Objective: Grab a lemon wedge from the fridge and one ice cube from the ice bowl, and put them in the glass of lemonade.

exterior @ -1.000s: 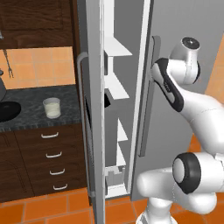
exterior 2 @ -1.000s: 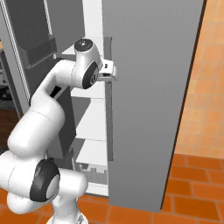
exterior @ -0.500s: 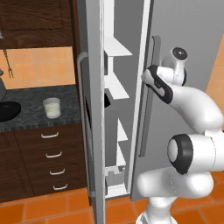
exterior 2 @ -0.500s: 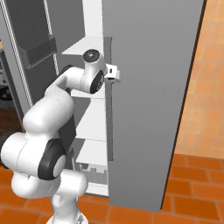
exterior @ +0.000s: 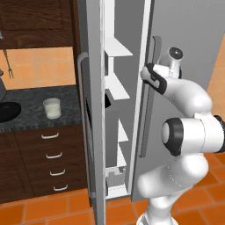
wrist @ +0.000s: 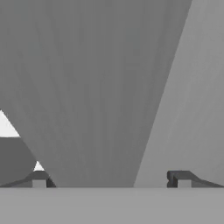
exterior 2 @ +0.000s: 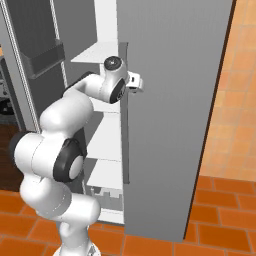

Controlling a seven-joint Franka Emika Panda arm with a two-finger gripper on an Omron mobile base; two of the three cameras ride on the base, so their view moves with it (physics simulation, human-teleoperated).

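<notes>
The light-grey fridge point(exterior: 184, 39) stands with its left door open, white shelves point(exterior: 117, 47) showing in the gap. My gripper point(wrist: 109, 179) is open, its fingertips point(wrist: 39, 179) spread wide right against the flat grey right-hand door point(exterior 2: 175, 115). My hand point(exterior 2: 134, 82) sits at that door's inner edge, level with the top of its long bar handle point(exterior: 148, 101). Nothing is between the fingers. The glass of lemonade point(exterior: 52, 108) stands on the dark counter to the left. The black ice bowl point(exterior: 6, 111) lies at the far left edge. The lemon wedge is out of view.
Dark wooden drawers point(exterior: 50, 160) sit under the speckled counter point(exterior: 30, 117), with a dark cabinet point(exterior: 35, 22) above. The left fridge door point(exterior: 90, 110) with its own handle stands edge-on between counter and arm. A door bin point(exterior 2: 42, 59) hangs inside. The floor is orange tile point(exterior 2: 220, 200).
My hand has swung down and in toward the right-hand fridge door, from beside it to close against its edge by the handle. The gripper stays open; the fridge and counter have not moved.
</notes>
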